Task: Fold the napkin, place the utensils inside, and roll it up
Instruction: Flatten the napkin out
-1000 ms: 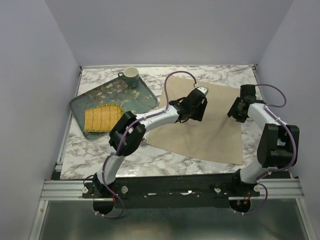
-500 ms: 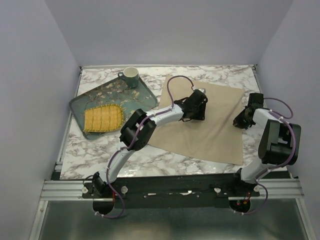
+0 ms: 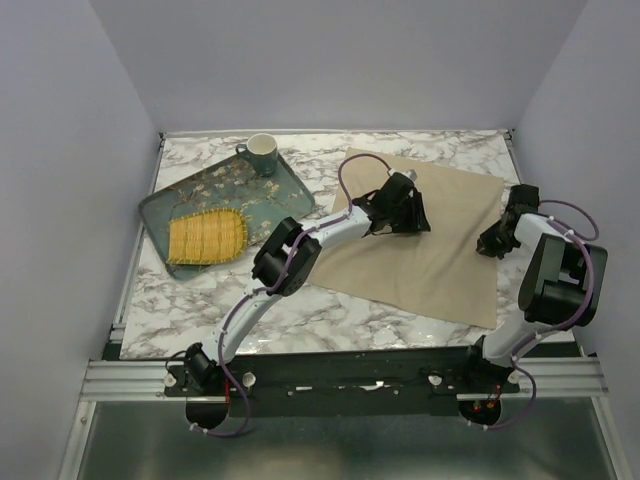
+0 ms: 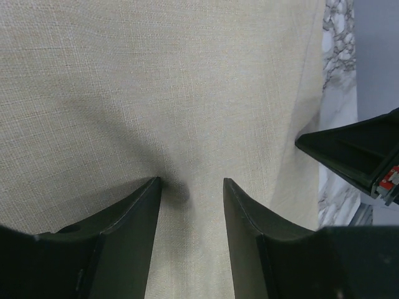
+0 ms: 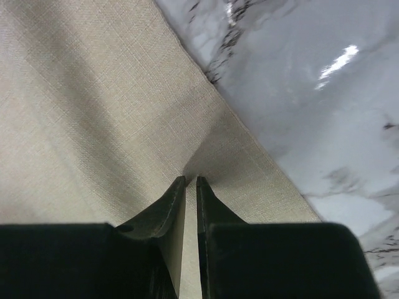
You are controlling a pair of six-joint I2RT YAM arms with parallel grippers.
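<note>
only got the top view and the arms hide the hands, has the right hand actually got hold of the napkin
observer: yes, in its wrist view the right hand is pinched shut on the napkin, a ridge of cloth running up between its fingers.
operator: where on the cloth
observer: just inside its edge, bare marble table right beside the pinch.
operator: and the other one
observer: the left hand is open, lowered to flat cloth, gripping nothing.

A robotics lab test cell: plain grey walls (image 3: 330,60) box in a marble-patterned bench (image 3: 200,300), with two robot arms (image 3: 300,250) bolted to an aluminium rail (image 3: 130,378) at its near edge.
</note>
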